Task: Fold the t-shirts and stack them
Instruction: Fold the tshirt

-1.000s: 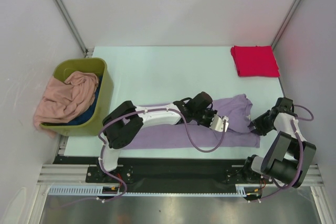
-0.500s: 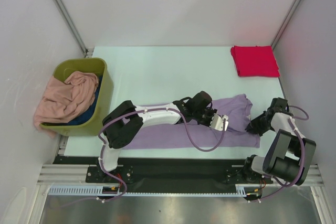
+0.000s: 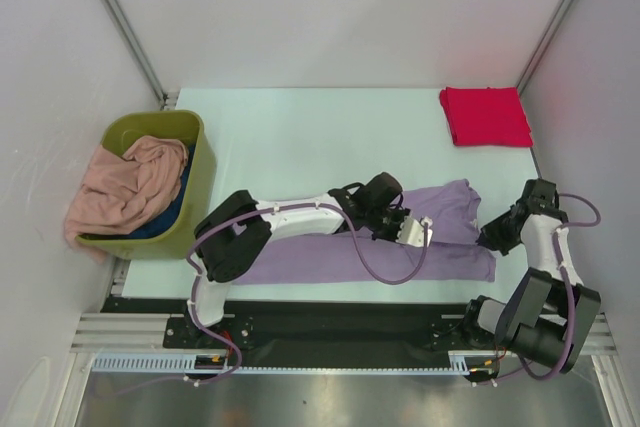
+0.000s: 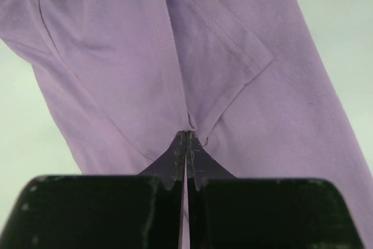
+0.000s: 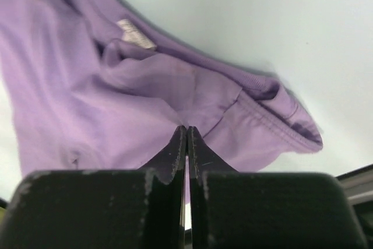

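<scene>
Here, the left claw [image 4: 186, 136] and right claw [image 5: 186, 130] clamp shut on lavender t-shirt [image 3: 455, 205].

Top camera: fixed, high above the near edge of the table [image 3: 300, 137], tilted down and forward; a far view taking in the whole surface.
Left wrist camera: sits just behind the left claw [image 4: 186, 137], looks along its fingers, very close on the purple shirt [image 4: 116, 56].
Right wrist camera: same mounting behind the right claw [image 5: 186, 131], close on the shirt's collar end.
Overlap: all three views share the purple shirt and pale table.
</scene>
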Tool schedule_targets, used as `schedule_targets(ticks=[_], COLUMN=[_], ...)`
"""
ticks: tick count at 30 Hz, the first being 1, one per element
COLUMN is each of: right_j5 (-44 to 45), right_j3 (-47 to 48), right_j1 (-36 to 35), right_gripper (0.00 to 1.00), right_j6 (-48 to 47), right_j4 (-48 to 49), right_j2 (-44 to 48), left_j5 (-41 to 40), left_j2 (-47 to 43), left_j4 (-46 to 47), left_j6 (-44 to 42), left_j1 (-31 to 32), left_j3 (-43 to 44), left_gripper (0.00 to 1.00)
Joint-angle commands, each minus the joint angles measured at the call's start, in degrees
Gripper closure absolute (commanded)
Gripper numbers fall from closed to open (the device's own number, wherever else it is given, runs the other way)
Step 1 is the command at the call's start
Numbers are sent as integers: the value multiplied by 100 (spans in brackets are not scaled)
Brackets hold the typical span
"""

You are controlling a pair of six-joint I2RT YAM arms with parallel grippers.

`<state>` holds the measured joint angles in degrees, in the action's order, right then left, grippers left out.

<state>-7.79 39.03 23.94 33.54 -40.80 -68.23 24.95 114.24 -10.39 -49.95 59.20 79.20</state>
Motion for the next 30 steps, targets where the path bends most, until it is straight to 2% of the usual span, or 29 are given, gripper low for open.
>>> schedule_targets(ticks=[1, 11, 17, 18, 20, 21, 24, 27, 30], right_j5=[138, 146, 24, 67, 129, 138, 147, -3, -56], right_j3=[474, 457, 141, 106, 44, 35, 96, 79, 70], right_j1=[-13, -21, -65, -65, -65, -65, -48, -48, -56], right_gripper=[100, 100, 100, 100, 100, 100, 100, 100, 100], right_j6=[-102, 91, 188, 214, 232, 215, 197, 241, 241], right_j4=[-569, -1755, -1783, -1739, -1564, -1493, -1273, -1018, -895], right_j2=[415, 1452, 1672, 1681, 1629, 1567, 1286, 1110, 1057], left_j5=[466, 792, 967, 985, 794, 766, 775, 696, 625], left_j2=[-323, -516, -490, -473, -446, -437, -358, -218, -43], left_j4=[-445, -903, -939, -895, -511, -386, 89, 406, 670], left_j6=[92, 205, 83, -5, -102, -172, -506, -814, -674], left_j1=[-119, -225, -242, -216, -94, -49, 74, 250, 346], left_j3=[359, 219, 175, 131, 78, 43, -71, -159, -203], left_gripper=[100, 100, 100, 93, 70, 66, 57, 52, 58])
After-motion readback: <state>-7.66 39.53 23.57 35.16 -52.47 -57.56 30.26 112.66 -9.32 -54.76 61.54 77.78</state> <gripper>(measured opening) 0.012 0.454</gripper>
